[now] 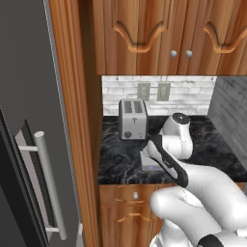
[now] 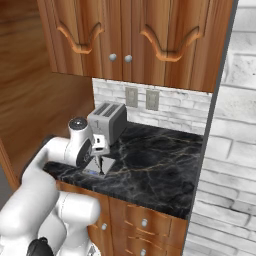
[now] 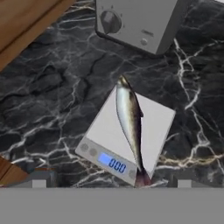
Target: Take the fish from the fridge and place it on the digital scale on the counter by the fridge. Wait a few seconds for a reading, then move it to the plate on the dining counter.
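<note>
In the hand view the slim silvery fish point(image 3: 129, 118) lies diagonally across the flat light-grey digital scale point(image 3: 151, 124), with its tail over the front strip by the blue display. My gripper point(image 3: 111, 183) hovers straight above it, open, its two fingertips point(image 3: 39, 182) wide apart and touching nothing. From the right base view the gripper point(image 2: 100, 146) hangs just over the scale point(image 2: 101, 167) near the counter's front left. My arm partly covers the scale point(image 1: 146, 162) in the left base view. The fridge point(image 1: 29, 120) stands at the left, its dark door open. The plate and dining counter are out of view.
A steel toaster point(image 1: 132, 119) stands right behind the scale, close to my hand. The black marble counter point(image 2: 160, 165) runs to the right toward a grey brick wall point(image 2: 225, 150). A wooden panel point(image 1: 77, 120) divides counter and fridge. Wooden cabinets point(image 2: 135, 35) hang overhead.
</note>
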